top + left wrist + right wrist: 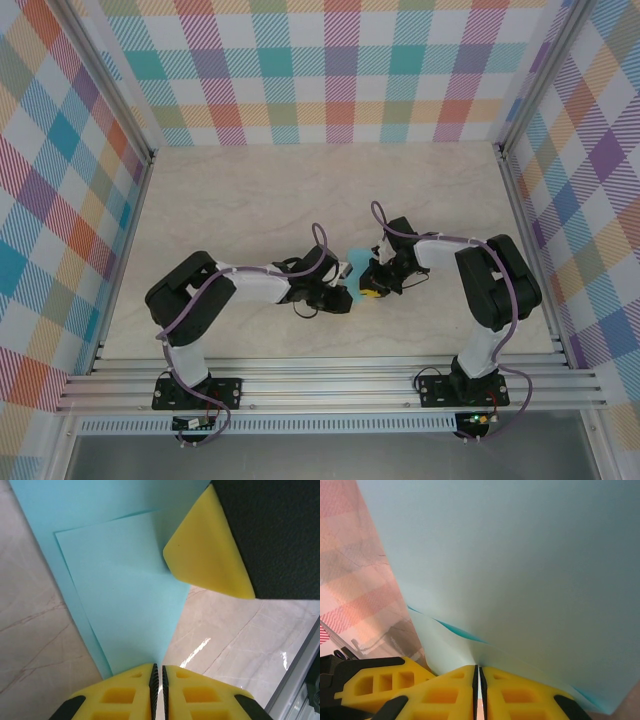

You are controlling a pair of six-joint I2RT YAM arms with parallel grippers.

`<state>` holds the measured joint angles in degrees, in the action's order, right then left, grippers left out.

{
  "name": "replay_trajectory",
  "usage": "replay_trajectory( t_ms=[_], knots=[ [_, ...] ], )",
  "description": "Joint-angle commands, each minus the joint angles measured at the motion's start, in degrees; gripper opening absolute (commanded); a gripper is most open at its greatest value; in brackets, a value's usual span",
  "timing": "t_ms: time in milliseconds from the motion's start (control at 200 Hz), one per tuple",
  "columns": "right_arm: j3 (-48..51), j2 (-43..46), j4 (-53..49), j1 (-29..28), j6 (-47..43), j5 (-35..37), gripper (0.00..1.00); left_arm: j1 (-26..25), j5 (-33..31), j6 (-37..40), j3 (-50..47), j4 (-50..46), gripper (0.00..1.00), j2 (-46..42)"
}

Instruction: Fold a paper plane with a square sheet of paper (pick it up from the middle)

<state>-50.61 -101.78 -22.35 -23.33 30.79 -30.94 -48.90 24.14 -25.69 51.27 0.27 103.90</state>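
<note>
The light-blue sheet of paper [356,272] lies between my two grippers on the middle of the table, folded into overlapping layers. In the left wrist view the paper [125,595] narrows to a point like a paper plane, and that point sits in my left gripper [158,667], which is shut on it. A yellow finger [207,555] of the right gripper presses on the paper's far side. My right gripper [478,669] is shut on a creased edge of the paper [520,570], with the left gripper's yellow fingers [375,685] close beside it. Seen from above, the left gripper [343,292] and right gripper [370,285] nearly touch.
The beige marble-look table [300,190] stretches behind and to both sides of the arms. Checked walls [330,80] close it in on three sides, and an aluminium rail [330,375] runs along the near edge.
</note>
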Motion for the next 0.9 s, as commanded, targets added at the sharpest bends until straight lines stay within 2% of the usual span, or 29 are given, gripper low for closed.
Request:
replay_trajectory(
  t_ms=[0, 165, 315, 585, 745, 900],
  knots=[
    [0.53, -2.75, -1.79, 0.51, -1.08, 7.47, 0.14, -0.76, -1.35, 1.13, -4.03, -14.23, 0.15, 0.24],
    [0.53, -2.64, -1.82, 0.48, -1.08, 7.5, 0.14, -0.77, -2.52, 1.44, -4.84, -15.65, 0.15, -1.59],
    [0.33, -2.4, -2.26, 0.48, -1.25, 7.41, 0.14, -0.82, -5.25, 1.44, -5.67, -20.83, 0.14, -2.94],
    [0.27, -2.2, -1.92, 0.48, -1.14, 6.87, 0.14, -0.67, -8.05, -0.41, -5.09, -21.16, 0.14, -11.72],
    [0.25, -2.02, -1.91, 0.48, -1.0, 6.99, 0.15, -0.75, -6.35, -1.37, -1.22, -17.7, 0.17, -14.94],
    [0.05, -2.02, -1.61, 0.48, -0.84, 6.49, 0.15, -0.65, -1.14, -2.47, 4.01, -11.24, 0.17, -10.69]
  ],
)
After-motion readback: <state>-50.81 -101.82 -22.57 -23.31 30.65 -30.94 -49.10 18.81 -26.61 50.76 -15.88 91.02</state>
